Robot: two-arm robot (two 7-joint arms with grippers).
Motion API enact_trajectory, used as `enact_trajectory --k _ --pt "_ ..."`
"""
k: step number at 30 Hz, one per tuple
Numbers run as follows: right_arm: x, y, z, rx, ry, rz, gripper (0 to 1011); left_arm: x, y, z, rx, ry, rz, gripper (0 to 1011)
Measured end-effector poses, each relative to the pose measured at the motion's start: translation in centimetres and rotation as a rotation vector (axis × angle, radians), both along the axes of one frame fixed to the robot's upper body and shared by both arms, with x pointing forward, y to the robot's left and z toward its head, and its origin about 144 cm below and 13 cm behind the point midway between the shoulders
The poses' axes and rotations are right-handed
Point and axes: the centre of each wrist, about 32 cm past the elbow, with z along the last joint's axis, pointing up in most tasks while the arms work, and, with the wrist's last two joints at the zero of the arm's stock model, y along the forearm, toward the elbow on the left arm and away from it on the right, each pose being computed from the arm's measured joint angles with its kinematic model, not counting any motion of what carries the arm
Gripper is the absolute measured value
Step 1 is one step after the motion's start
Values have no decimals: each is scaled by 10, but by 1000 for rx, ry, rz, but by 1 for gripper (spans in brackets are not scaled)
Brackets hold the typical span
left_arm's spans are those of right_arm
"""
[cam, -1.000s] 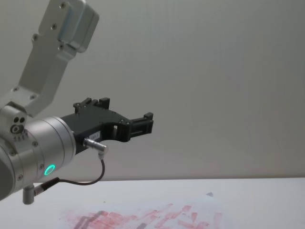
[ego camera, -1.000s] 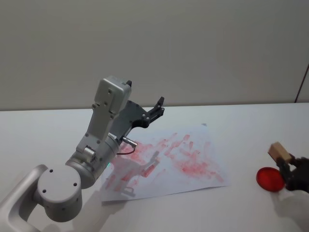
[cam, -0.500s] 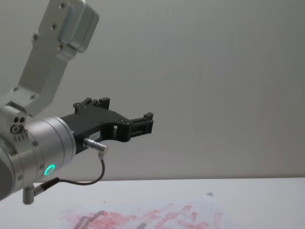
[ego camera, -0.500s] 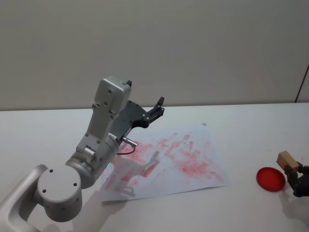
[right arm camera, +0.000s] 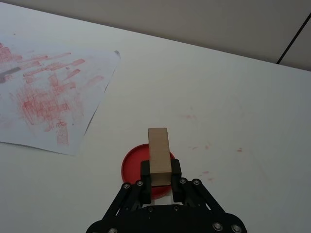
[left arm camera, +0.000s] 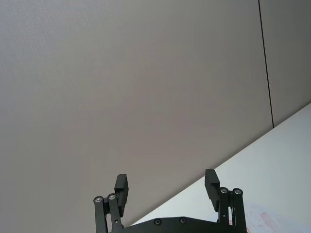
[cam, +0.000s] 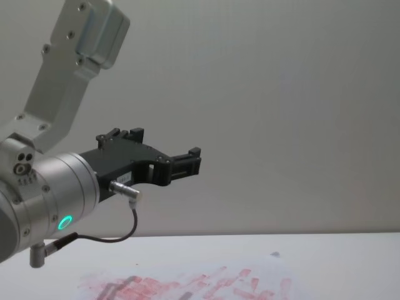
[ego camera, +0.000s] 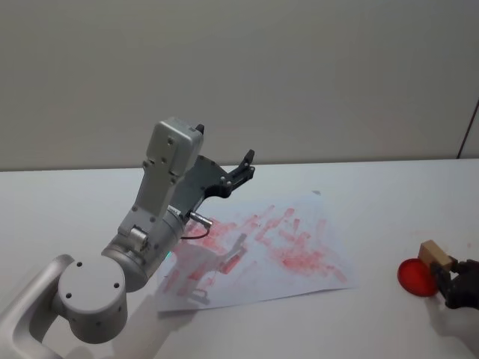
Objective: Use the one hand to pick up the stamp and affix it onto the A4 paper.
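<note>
between my right gripper [right arm camera: 160,180] fingers the stamp [right arm camera: 159,155] sits clenched over the ink pad [right arm camera: 136,168]; a shallow grip could let it tilt, smudging the a4 paper [right arm camera: 46,94] off to one side.

We are counting one light tan wooden stamp block [right arm camera: 159,150], one round red ink pad [right arm camera: 135,167], one white A4 paper sheet crowded with red stamp prints [ego camera: 262,250], one white tabletop [ego camera: 389,202], and two black grippers: left [left arm camera: 166,183] and right [right arm camera: 161,174].
</note>
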Motion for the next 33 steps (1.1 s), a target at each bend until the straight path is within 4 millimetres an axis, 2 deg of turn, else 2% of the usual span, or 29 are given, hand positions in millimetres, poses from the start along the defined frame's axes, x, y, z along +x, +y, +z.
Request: enact_trajectory --k 8,13,14,17,20,24,33 --pt "2 2 -1 -2 13 4 217 0 0 0 0 0 0 1001" --pt "2 2 -1 -3 19 6 391 0 0 0 0 0 0 1001" --pt "2 2 -1 -3 19 6 391 0 0 0 0 0 0 1001" --pt "3 2 -2 -3 21 7 538 0 0 0 0 0 0 1001" --pt "3 3 -2 -3 22 7 595 0 0 0 0 0 0 1001" --pt "3 3 -2 -4 24 8 757 0 0 0 0 0 0 1001" --pt "3 3 -2 -4 26 9 995 0 0 0 0 0 0 1001"
